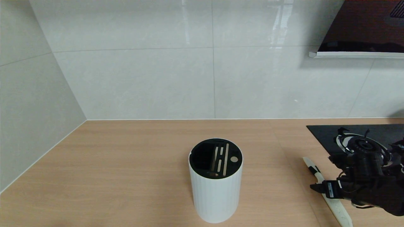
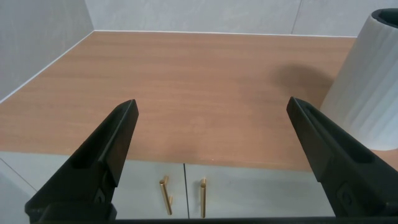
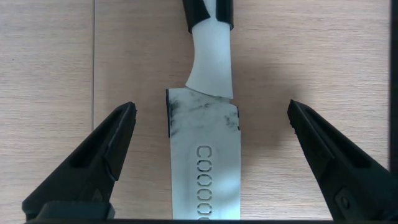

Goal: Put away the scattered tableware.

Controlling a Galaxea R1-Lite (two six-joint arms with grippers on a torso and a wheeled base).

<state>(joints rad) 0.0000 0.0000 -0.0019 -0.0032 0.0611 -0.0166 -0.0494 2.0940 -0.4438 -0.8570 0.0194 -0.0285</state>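
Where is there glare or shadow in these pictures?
Head view: bright streaks of glare on the wall tiles, and a shadow under the hood. Left wrist view: a dark patch on the counter beside the holder. Right wrist view: even light on the knife.

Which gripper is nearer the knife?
Right. The right gripper hangs open directly over the knife, straddling it; the left gripper sits open at the front edge of the counter, beyond the holder.

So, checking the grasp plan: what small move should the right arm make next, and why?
Probably lower the right gripper and close on the knife: its open jaws straddle the blade near the handle, and the knife lies flat on the counter, ungrasped.
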